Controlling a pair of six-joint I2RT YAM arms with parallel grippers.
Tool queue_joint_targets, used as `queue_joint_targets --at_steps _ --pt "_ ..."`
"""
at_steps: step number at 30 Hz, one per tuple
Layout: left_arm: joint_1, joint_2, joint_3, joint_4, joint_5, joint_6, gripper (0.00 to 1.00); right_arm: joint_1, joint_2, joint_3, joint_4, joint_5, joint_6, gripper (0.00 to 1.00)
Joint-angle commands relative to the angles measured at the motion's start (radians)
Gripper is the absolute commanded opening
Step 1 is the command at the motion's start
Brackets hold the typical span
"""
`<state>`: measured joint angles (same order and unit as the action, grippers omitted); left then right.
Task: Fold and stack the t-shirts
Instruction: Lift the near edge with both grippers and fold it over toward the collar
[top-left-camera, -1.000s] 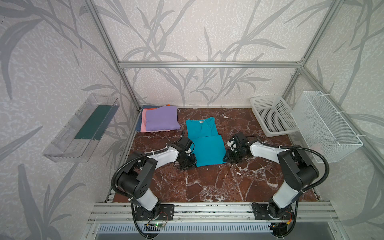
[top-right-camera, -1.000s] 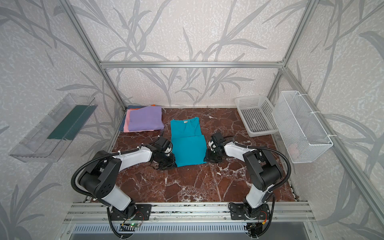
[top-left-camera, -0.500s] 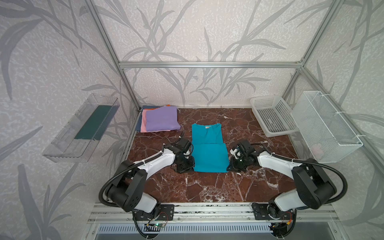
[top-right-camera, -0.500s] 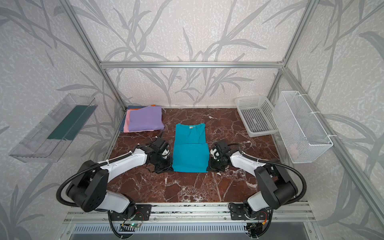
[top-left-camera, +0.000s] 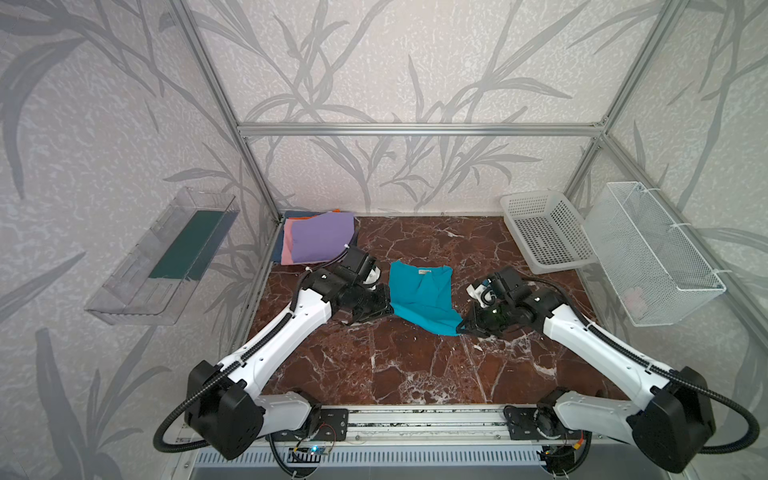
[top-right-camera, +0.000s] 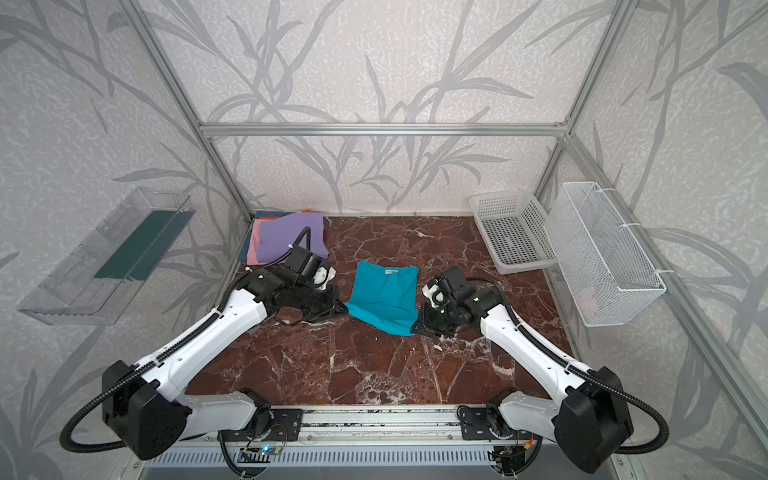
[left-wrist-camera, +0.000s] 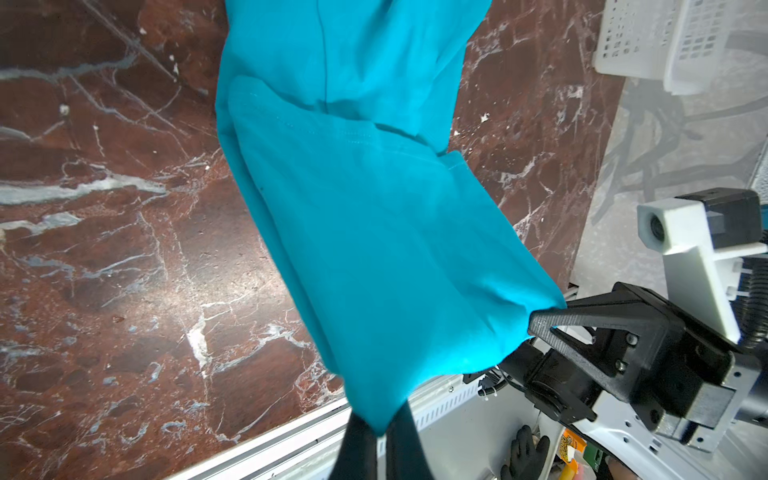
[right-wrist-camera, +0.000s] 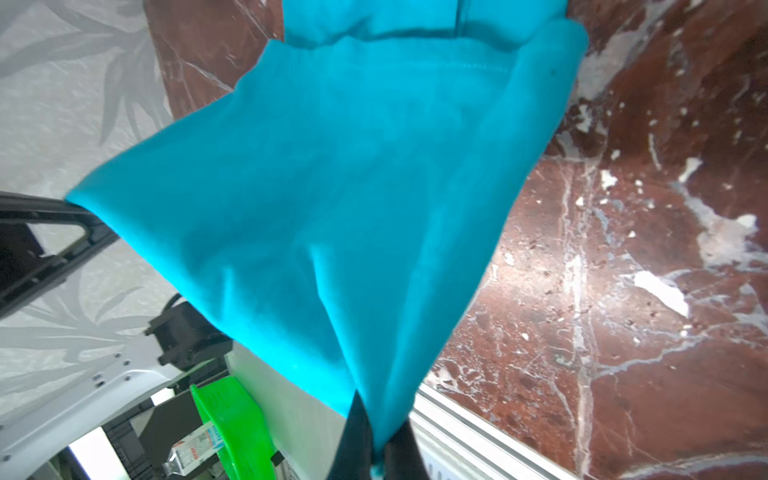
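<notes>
The teal t-shirt hangs half lifted over the middle of the marble table; its collar end rests on the table and its near edge is raised. My left gripper is shut on the shirt's near left corner. My right gripper is shut on the near right corner. The teal cloth stretches taut between the two corners. A stack of folded t-shirts, lilac on top, lies at the back left corner.
A white perforated plastic basket sits at the back right of the table. A white wire basket hangs on the right wall. A clear tray hangs on the left wall. Frame posts stand at the back corners.
Both grippers have closed on the shirt's near corners and lifted them off the table; the shirt now hangs stretched and skewed between them.
</notes>
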<state>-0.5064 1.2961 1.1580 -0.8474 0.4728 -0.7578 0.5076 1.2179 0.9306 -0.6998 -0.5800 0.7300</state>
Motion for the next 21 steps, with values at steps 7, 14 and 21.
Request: queue_joint_targets --at_steps 7,14,21 --pt "0.016 0.094 0.094 -0.042 -0.036 0.069 0.00 -0.138 0.131 0.144 0.003 -0.188 0.014 0.01" --pt "0.085 0.178 0.163 0.056 -0.003 0.062 0.00 -0.189 0.253 0.239 0.026 -0.252 0.004 0.02" --pt "0.150 0.313 0.255 0.126 0.062 0.054 0.00 -0.241 0.391 0.330 0.087 -0.301 0.015 0.02"
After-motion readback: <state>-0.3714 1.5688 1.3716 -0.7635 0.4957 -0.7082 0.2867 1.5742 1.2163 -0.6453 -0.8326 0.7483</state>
